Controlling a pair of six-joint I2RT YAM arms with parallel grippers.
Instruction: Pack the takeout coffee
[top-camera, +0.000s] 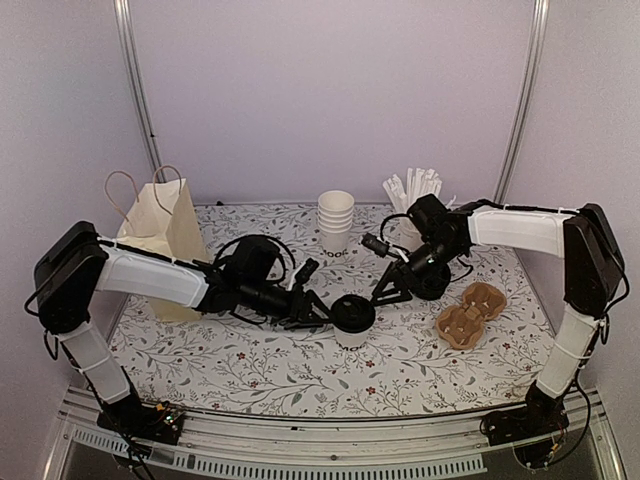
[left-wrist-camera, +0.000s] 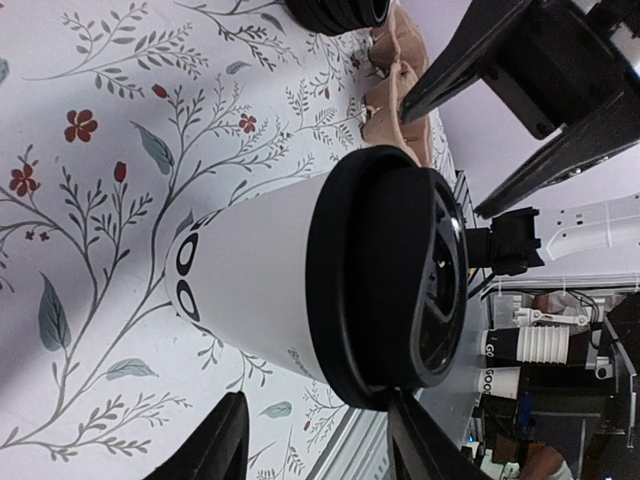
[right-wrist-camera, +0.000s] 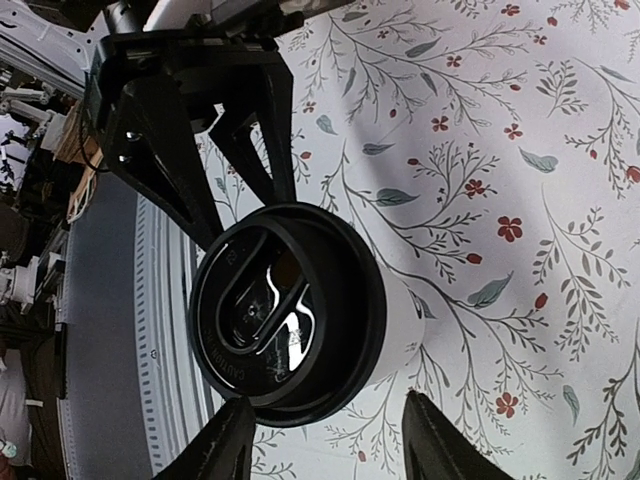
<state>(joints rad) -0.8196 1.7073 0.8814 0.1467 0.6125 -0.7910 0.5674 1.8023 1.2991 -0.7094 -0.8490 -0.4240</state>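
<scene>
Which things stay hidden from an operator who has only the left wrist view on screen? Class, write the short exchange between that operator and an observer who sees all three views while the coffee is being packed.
Operator: I see the lidded cup with black fingers beyond it. Whose are they?
Observer: They belong to the right gripper, which faces the cup from its right.
Operator: Where is the bag?
Observer: The paper bag stands upright at the far left, beyond the left arm.
</scene>
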